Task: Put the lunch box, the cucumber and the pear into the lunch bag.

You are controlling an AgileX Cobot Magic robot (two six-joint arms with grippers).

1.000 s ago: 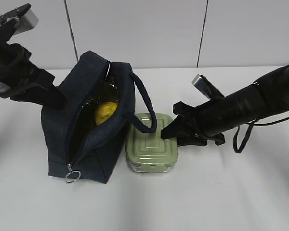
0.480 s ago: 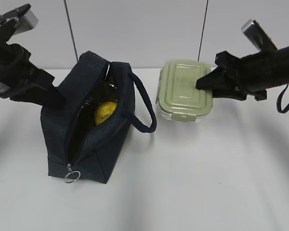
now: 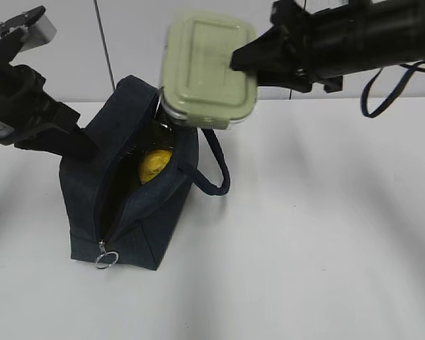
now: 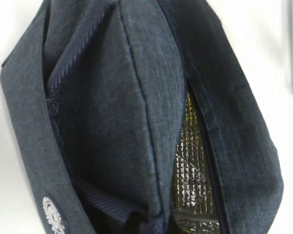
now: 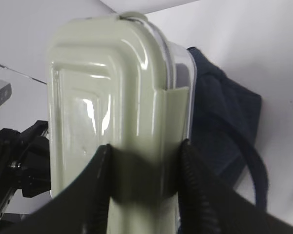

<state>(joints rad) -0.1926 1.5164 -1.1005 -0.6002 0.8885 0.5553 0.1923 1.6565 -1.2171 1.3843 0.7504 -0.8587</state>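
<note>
- Lunch box, exterior view: airborne over the lunch bag mouth, pinched by right gripper. Pear already inside, cucumber dark behind it. Suggest tilting the box to the slot before lowering. White table, pale panelled wall.
- Left wrist view: bag fabric and foil lining; left gripper's own state can't tell.
- Right wrist view: fingers clamp the lid end; bag handle below.

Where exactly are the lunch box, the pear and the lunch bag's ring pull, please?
lunch box (image 3: 207,67), exterior view, centre of its green lid.
pear (image 3: 156,163), exterior view, yellow skin showing in the bag's opening.
ring pull (image 3: 105,260), exterior view, metal ring.
</note>
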